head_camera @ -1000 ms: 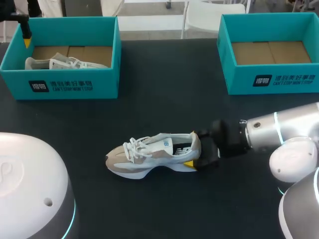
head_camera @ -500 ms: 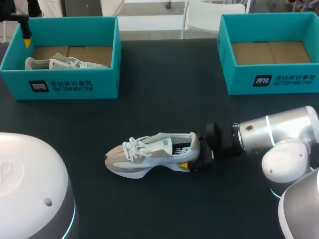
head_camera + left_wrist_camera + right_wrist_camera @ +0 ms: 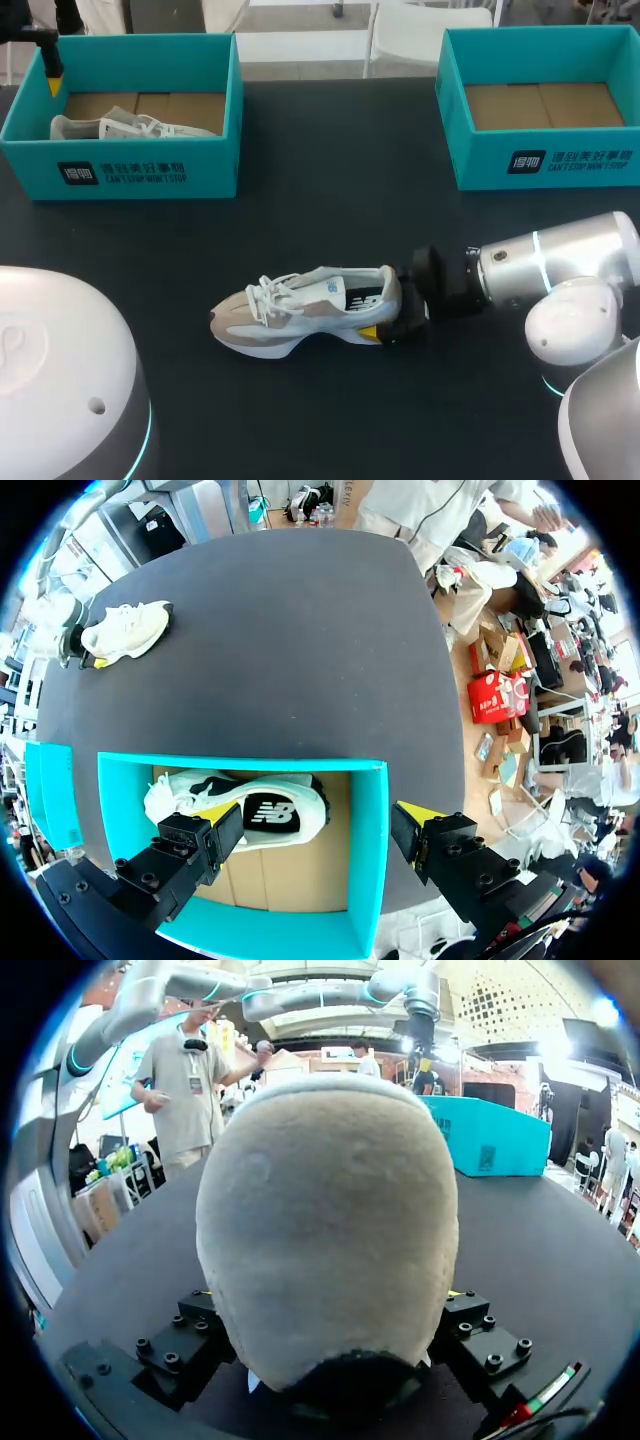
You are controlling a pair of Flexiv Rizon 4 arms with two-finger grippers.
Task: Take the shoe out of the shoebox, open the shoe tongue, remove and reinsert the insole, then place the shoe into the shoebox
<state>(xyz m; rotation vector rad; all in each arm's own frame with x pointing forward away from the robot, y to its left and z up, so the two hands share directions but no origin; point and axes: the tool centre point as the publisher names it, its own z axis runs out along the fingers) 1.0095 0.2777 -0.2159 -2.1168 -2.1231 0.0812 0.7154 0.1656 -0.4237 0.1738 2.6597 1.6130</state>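
The shoe (image 3: 305,312) stands on its sole on the tabletop (image 3: 330,200), its heel clamped between the fingers of the right tool (image 3: 392,305) — closed on it from both sides, toe pointing to my left. To open the tongue well, I judge this grip should pin the heel firmly down while the left tool (image 3: 315,840) — spread wide, empty, above a box (image 3: 370,860) holding a second shoe (image 3: 235,810) — comes across for the tongue.

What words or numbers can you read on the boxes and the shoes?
On the left shoebox, front: a logo square and dark print, "CAN'T STOP WON'T STOP".
On the right shoebox: the same.
On the shoe on the table: NB logos on the tongue and the insole.
On the shoe in the left shoebox: a white logo on black, no words.
No numbers anywhere.
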